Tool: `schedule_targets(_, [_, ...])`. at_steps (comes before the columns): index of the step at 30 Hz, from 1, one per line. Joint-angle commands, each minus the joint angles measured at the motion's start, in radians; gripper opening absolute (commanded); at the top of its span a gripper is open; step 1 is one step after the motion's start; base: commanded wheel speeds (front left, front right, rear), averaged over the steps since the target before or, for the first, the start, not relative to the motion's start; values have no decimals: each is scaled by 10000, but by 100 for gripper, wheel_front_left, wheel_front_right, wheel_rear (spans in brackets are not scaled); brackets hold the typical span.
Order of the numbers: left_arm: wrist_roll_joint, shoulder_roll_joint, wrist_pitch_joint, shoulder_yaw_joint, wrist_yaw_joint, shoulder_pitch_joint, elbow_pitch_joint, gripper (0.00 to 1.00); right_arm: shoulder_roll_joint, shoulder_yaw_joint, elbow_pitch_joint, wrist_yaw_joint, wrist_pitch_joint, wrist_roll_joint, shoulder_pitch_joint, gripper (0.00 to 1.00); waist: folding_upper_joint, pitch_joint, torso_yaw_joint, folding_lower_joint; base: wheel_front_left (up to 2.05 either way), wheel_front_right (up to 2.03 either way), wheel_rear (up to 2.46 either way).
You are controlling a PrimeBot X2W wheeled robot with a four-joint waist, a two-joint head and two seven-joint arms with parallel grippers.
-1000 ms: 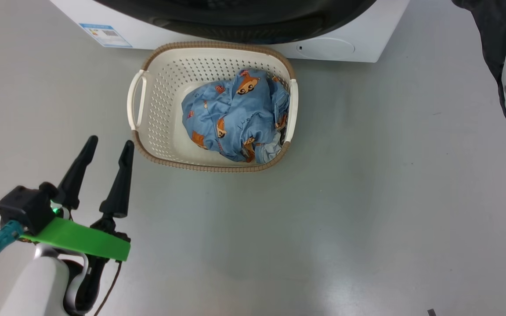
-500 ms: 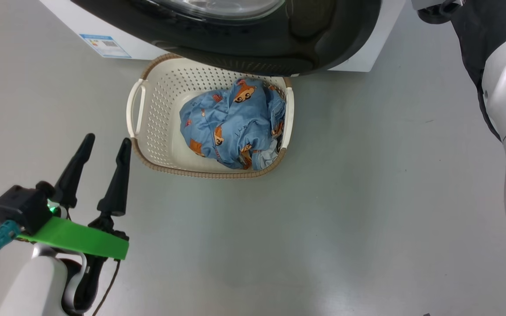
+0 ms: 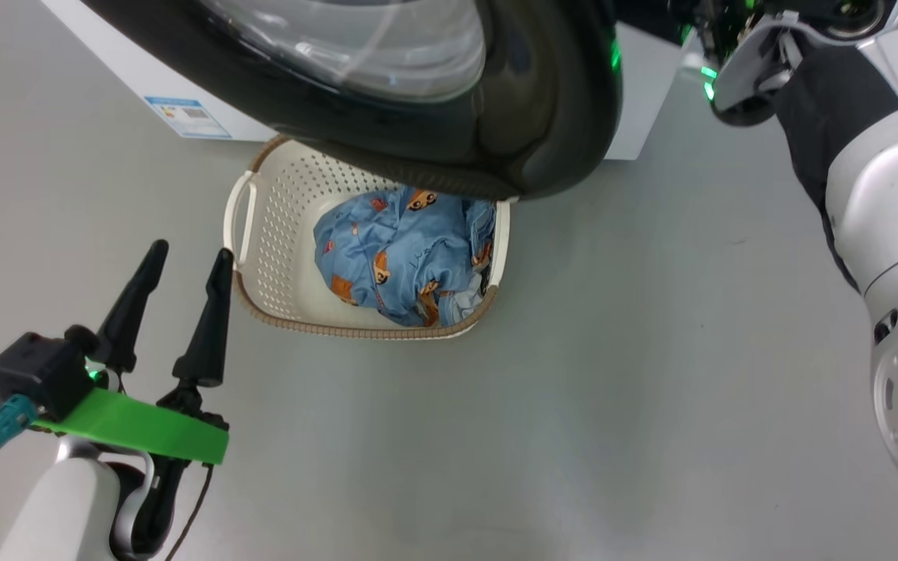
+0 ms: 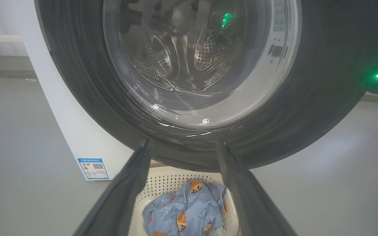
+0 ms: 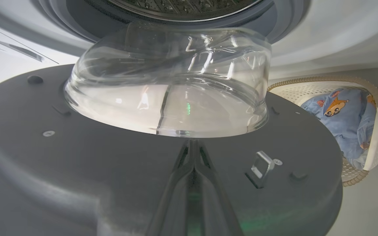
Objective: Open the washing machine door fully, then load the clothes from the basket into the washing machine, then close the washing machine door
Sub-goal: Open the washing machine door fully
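I see the door partly open above the basket, clothes inside. Right gripper pressed together at the door's inner face; left gripper spread, beside the basket.

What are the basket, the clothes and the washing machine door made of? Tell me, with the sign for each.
The basket: moulded plastic by the look, cream and matte, walls punched with even holes.
The clothes: soft fabric, perhaps cotton, matte, crumpled in folds.
The washing machine door: glossy black, probably plastic, mirroring lights; its window looks like clear glass, with sharp reflections.
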Motion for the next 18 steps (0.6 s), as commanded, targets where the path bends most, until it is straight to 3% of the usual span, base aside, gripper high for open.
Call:
schedule_targets(1, [106,366,-63,433,-27,101,-258,100,381,185,-293,73,277,193,156,0,0,-111,-37,0,0,0,0])
schedule_targets(9, [178,390,-63,468,-27,206,-236,100,381,1347,-1348,73,1643,1722,1147,0,0,-420,-92,0,0,0,0])
schedule_targets(18, [262,368,-63,502,-27,374,-231,100,381,3445,-3019,73,2017,3607,2860,0,0,-784,-105,0,0,0,0])
